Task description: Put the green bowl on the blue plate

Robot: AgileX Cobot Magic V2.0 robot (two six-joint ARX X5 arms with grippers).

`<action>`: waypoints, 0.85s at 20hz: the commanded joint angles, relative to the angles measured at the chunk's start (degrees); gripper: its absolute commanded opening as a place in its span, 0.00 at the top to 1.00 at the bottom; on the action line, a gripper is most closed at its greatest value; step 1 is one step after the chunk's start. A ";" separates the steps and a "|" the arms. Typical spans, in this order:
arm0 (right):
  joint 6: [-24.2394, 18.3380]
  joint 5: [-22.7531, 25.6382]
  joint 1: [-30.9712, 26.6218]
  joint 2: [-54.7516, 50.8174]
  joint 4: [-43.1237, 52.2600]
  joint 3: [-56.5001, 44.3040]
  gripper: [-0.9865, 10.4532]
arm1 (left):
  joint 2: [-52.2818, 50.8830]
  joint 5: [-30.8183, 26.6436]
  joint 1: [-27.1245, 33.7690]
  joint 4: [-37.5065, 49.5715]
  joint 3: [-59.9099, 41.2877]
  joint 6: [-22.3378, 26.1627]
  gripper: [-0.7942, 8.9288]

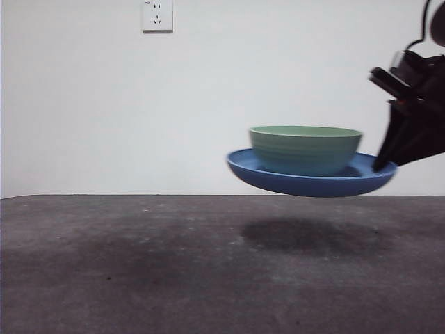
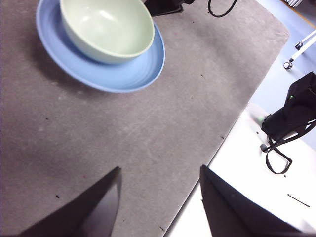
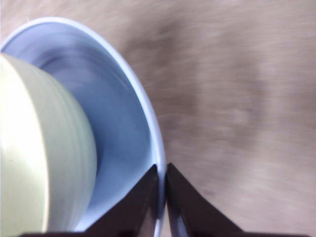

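Front view shows our right gripper (image 1: 382, 165) clamped on the glossy blue plate's (image 1: 299, 182) rim, airborne, carrying the pale-green ridged bowl (image 1: 304, 148). Any tilt could slide the bowl off. Our left gripper (image 2: 160, 207) waits, jaws apart.

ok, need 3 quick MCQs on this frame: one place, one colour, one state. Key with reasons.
1. Where is the green bowl?
A. on the blue plate
B. on the table beside the plate
C. under the plate

2. What colour is the plate?
A. red
B. blue
C. white

3. What is the right hand doing?
A. hanging open
B. gripping the bowl's rim
C. clamping the plate's rim, plate lifted off the table

Key: 1 A, bowl sits inside the plate; 2 B, blue in all views; 3 C, jaws pinch the rim, with a shadow below the raised plate. The left hand waits open.
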 commanded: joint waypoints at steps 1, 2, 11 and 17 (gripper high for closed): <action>4.44 1.01 4.11 0.15 3.39 1.01 0.90 | 0.37 0.28 -0.33 0.66 0.35 0.70 0.66; 5.55 2.16 6.08 0.22 4.68 1.01 0.90 | 0.37 0.28 -0.33 0.66 0.35 0.72 0.66; 12.02 6.84 16.46 8.09 14.53 1.03 0.90 | 0.37 0.28 -0.33 0.66 0.35 0.70 0.66; 13.94 7.54 17.49 15.12 18.18 1.11 0.90 | 0.37 0.28 -0.33 0.57 0.35 0.68 0.66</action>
